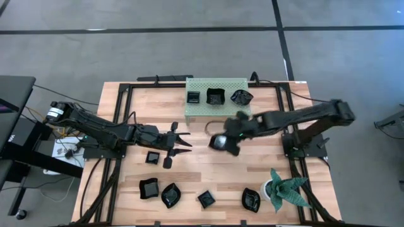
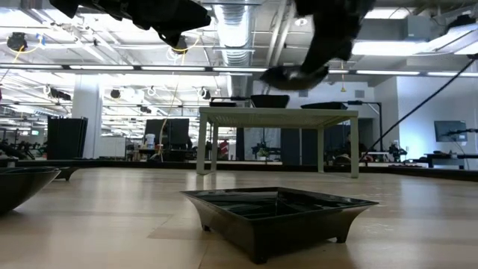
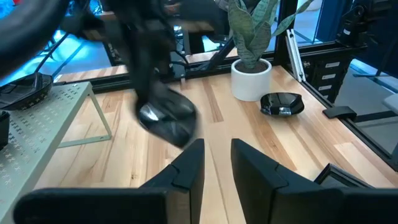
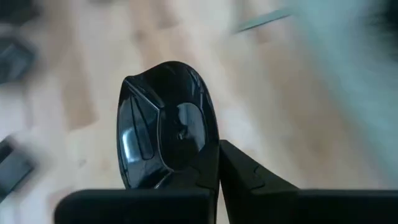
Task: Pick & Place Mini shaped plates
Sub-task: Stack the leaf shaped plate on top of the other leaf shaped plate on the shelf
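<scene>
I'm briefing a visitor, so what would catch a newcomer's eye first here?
The right gripper, mid-table, holds a glossy black mini plate in the air, just in front of the pale green perforated stand that carries three more. The left gripper hovers open beside it, and a spiky plant stands at the near right corner.

A wooden table [image 1: 208,167] with black rails along its edges is seen. A pale green perforated stand [image 1: 218,94] is set at the far edge, near the middle. A row of black plates is laid along the near edge: a square one [image 1: 149,187], a leaf-shaped one [image 1: 170,195], a small square one [image 1: 206,199] and a rounded one [image 1: 251,200]. Another small plate [image 1: 152,157] lies left of centre. A potted plant [image 1: 281,189] stands by the near right corner.
</scene>
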